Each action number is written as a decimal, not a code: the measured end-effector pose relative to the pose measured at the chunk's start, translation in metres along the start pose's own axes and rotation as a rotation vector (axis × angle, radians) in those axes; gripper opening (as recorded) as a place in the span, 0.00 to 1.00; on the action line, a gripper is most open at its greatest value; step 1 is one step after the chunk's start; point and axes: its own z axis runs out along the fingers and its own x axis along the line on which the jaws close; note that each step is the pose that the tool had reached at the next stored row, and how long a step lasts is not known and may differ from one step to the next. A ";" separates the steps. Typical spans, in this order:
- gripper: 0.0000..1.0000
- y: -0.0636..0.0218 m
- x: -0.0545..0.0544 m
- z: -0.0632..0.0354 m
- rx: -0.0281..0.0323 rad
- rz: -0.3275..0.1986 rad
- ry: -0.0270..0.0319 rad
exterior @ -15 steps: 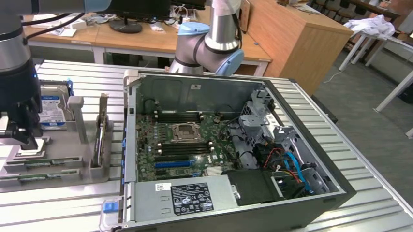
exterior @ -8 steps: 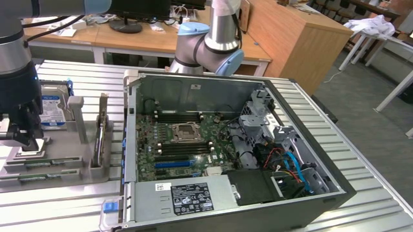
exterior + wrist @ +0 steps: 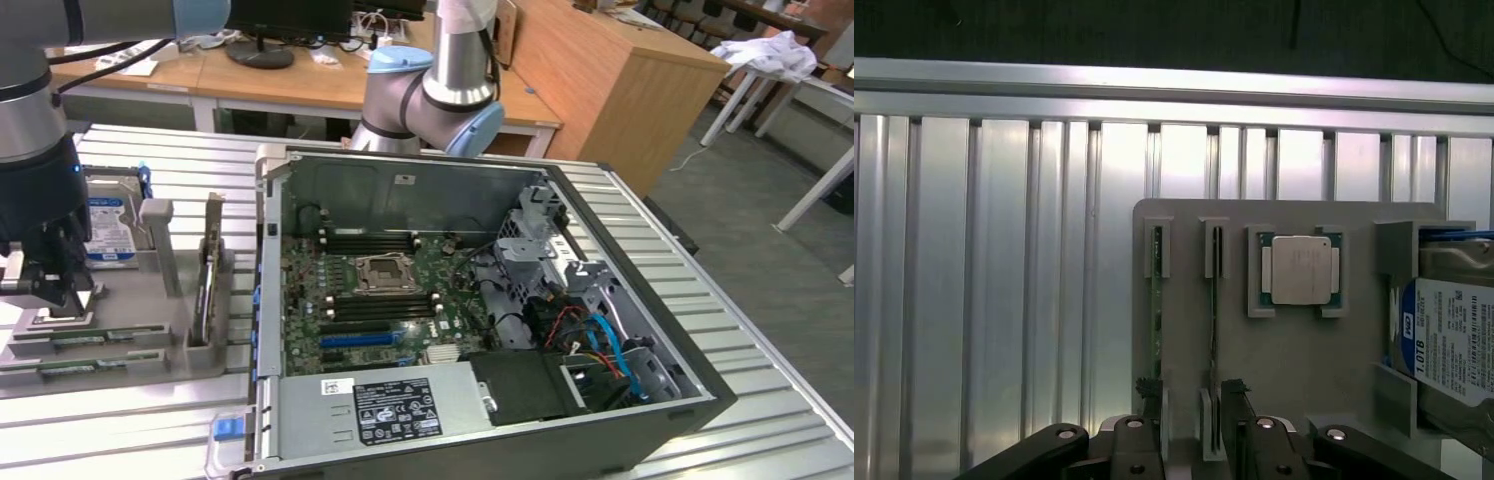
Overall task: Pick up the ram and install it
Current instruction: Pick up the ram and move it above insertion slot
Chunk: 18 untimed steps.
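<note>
ribbed alu table (image 3: pixel 120 430) carries it all. wooden desks (image 3: pixel 587 70) stand behind it, and there's grey floor (image 3: pixel 747 180) past its edge on the exterior view's right. the open pc case (image 3: pixel 467 300) takes the table's middle and runs close to the front edge, motherboard (image 3: pixel 387 290) facing up. only a thin strip of bare table is left along the case's far side.

the grey tray (image 3: pixel 134 320) sits by the table edge on the exterior view's left, just beside the case wall w/ a narrow gap btwn. on the tray a blue-label hard drive (image 3: pixel 114 225) stands at the back corner and a cpu (image 3: pixel 1299 270) lies flat in its pocket near it.

the ram (image 3: pixel 1156 300) stands on edge in a tray slot, green side showing. a second stick (image 3: pixel 1214 320), thin and dark, is in the next slot alongside. the gripper (image 3: pixel 1192 390) hangs low over the tray's front part. its fingers (image 3: pixel 1235 395) are apart and hold nothing, w/ the second stick's slot btwn them and one fingertip right at the ram's end. can't tell if it's touching. plenty of bare ribbed table lies beyond the tray's outer edge.
</note>
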 end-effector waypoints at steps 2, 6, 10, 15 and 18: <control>0.37 0.0000 0.000 0.0015 0.0014 0.000 -0.0001; 0.37 -0.0001 0.000 0.0043 0.0036 0.000 0.0000; 0.37 -0.0001 0.000 0.0074 0.0053 0.000 -0.0001; 0.37 -0.0002 0.000 0.0109 0.0068 0.000 0.0000; 0.37 -0.0003 0.000 0.0159 0.0076 0.000 0.0001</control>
